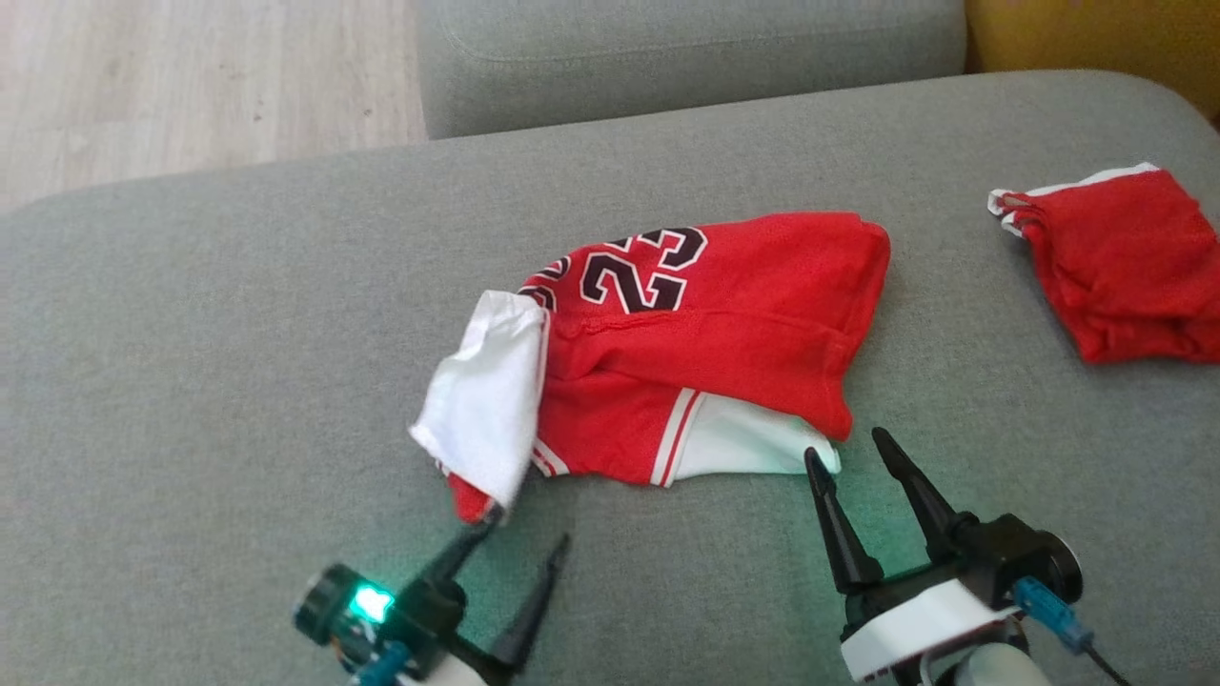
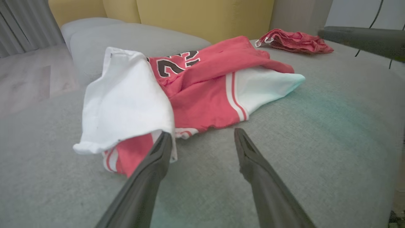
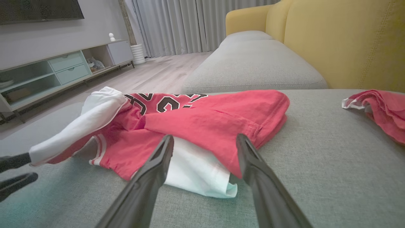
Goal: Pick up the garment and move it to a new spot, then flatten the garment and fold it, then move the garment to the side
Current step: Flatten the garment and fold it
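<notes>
1. Presently, the garment (image 1: 705,353), a red jersey with white sleeves and a number on it, lies bunched on the grey cushion (image 1: 238,333), near its middle and well apart from a second red garment (image 1: 1125,267) at the robot's far right.
2. Left hand (image 1: 529,529): released, fingers spread, nothing between them. In the left wrist view one fingertip (image 2: 164,139) touches the drooping edge of the near white sleeve (image 2: 126,101).
3. Right hand (image 1: 844,445): released and empty, its tips just beside the other white sleeve (image 1: 753,443), which pokes out from under a red fold.
4. Judgement: flattening is the step in hand; the body is doubled over and both sleeves are turned.
5. Recommended: each hand takes one layer only at its own near corner, low against the cushion, then draws outward and toward the robot evenly.
6. Risk: pinching two layers would carry the fold along; an uneven pull would skew the jersey.
</notes>
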Motion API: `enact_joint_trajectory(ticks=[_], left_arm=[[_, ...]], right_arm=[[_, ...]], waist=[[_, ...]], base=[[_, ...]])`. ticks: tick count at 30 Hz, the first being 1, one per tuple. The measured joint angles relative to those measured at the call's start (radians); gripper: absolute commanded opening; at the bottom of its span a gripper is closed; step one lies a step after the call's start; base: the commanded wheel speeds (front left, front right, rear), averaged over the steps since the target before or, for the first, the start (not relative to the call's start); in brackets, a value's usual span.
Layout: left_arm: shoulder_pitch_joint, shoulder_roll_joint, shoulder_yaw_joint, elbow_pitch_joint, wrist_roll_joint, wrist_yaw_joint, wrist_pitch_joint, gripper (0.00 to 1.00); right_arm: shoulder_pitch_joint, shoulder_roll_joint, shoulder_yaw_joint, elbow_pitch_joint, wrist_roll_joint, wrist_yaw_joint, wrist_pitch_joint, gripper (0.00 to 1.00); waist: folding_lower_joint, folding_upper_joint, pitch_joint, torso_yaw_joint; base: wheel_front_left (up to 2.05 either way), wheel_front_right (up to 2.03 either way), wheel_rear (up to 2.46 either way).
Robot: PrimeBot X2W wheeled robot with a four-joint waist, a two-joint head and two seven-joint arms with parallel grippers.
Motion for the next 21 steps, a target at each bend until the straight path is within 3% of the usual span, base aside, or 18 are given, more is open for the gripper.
enact_joint_trajectory(ticks=[7, 14, 21], left_arm=[[0.09, -0.064, 0.019, 0.005, -0.031, 0.017, 0.0, 1.0], [0.153, -0.127, 0.219, -0.099, -0.213, 0.01, 0.0, 1.0], [-0.003, -0.151, 0.267, 0.082, -0.332, -0.002, 0.009, 1.0]], right_arm=[[0.024, -0.001, 0.002, 0.003, 0.0, 0.0, 0.0, 1.0], [0.042, -0.001, 0.007, 0.007, 0.0, 0.0, 0.0, 1.0], [0.033, -0.003, 0.017, 0.007, 0.0, 0.0, 0.0, 1.0]], waist=[[0.0, 0.0, -0.031, 0.022], [0.0, 0.0, -0.037, 0.028], [0.0, 0.0, 0.002, 0.022]], base=[[0.0, 0.0, 0.0], [0.0, 0.0, 0.0], [0.0, 0.0, 0.0]])
